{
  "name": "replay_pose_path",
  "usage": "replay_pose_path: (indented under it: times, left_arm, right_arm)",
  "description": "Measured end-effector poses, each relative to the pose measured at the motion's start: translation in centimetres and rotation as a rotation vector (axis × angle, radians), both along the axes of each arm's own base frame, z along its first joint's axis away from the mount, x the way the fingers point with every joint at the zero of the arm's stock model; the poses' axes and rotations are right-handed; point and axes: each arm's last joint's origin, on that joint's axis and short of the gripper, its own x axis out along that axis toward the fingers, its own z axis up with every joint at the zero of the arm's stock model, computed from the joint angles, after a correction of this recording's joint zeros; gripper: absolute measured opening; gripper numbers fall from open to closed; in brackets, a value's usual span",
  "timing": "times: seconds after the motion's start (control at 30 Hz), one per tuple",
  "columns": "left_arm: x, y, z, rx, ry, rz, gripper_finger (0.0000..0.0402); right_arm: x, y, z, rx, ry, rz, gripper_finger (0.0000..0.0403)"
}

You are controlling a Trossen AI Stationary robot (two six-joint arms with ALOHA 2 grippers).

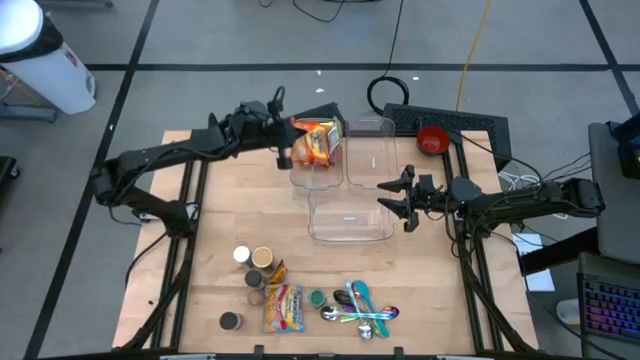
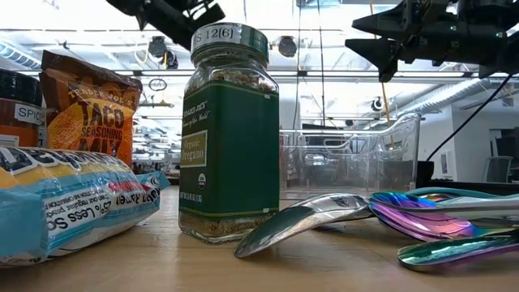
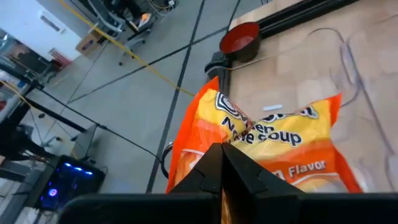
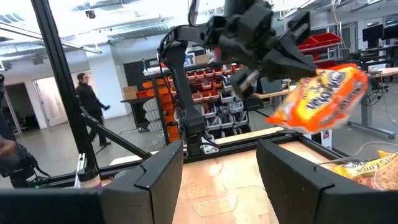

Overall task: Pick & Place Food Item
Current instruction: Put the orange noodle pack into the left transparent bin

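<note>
My left gripper (image 1: 287, 150) is shut on an orange noodle soup packet (image 1: 316, 143) and holds it in the air over the far-left clear plastic container (image 1: 318, 176). The packet also shows in the left wrist view (image 3: 273, 140) and in the right wrist view (image 4: 323, 93). My right gripper (image 1: 398, 196) is open and empty. It hovers at the right end of the near clear container (image 1: 350, 218). A third clear container (image 1: 372, 150) stands at the far side. A second yellow-orange packet (image 4: 364, 169) lies low beneath the held one. My left gripper pinches the packet's end edge (image 3: 214, 134) between its two shut fingers (image 3: 211, 171). The fingers come from the table's left, slanting down. The packet is lifted clear and sticks out tilted beyond the fingertips toward the table's right (image 4: 283, 115).
A red bowl (image 1: 432, 138) sits at the far right. Near the front edge lie spice jars (image 1: 262, 258), an oregano jar (image 2: 229, 134), a taco seasoning packet (image 2: 89, 109), another food packet (image 1: 283, 307) and shiny spoons (image 1: 362, 312). A person (image 4: 90, 102) walks in the room beyond.
</note>
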Motion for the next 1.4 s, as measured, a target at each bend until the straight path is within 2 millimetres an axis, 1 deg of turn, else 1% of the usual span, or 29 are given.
replay_pose_path:
  times: [0.1, 0.2, 0.33, 0.43, 0.5, 0.7, 0.83, 0.97, 1.07, 1.27, 1.4]
  left_arm:
    - [0.3, 1.5, -0.3, -0.008, -0.056, 0.006, 0.0007]
    - [0.8, 2.9, -1.4, -0.031, -0.069, 0.026, 0.0008]
    - [1.0, 4.8, -3.2, -0.084, -0.045, 0.021, 0.0005]
    - [1.1, 6.3, -4.8, -0.134, -0.026, 0.041, 0.0009]
    - [1.1, 7.2, -5.7, -0.161, -0.018, 0.057, 0.0005]
    - [1.4, 9.0, -8.7, -0.226, 0.029, 0.092, 0.0008]
    - [1.9, 9.7, -10.1, -0.265, 0.017, 0.092, 0.0005]
    - [2.4, 9.8, -11.3, -0.269, 0.038, 0.104, 0.0022]
    - [2.7, 9.8, -11.8, -0.256, 0.056, 0.142, 0.0029]
    - [3.1, 9.4, -11.8, -0.204, 0.076, 0.198, 0.0030]
    - [3.3, 9.0, -10.9, -0.151, 0.062, 0.249, 0.0030]
  right_arm:
    - [0.0, 0.0, 0.0, -0.003, 0.000, -0.008, 0.0196]
    - [0.0, 0.0, 0.1, -0.003, -0.008, -0.008, 0.0196]
    - [0.0, -0.1, 0.1, 0.001, -0.011, -0.028, 0.0196]
    - [0.0, -0.2, 0.1, 0.002, -0.012, -0.037, 0.0196]
    - [0.0, -0.2, 0.1, 0.003, -0.012, -0.038, 0.0196]
    - [-0.1, -0.3, 0.1, 0.005, -0.011, -0.043, 0.0196]
    - [-0.1, -0.3, 0.1, -0.002, -0.011, -0.045, 0.0196]
    - [-0.1, -0.3, 0.1, -0.001, -0.010, -0.044, 0.0196]
    - [-0.1, -0.3, 0.1, -0.001, -0.010, -0.044, 0.0196]
    - [0.0, -0.3, 0.1, 0.000, -0.007, -0.044, 0.0196]
    - [0.0, -0.3, 0.1, 0.001, -0.008, -0.043, 0.0196]
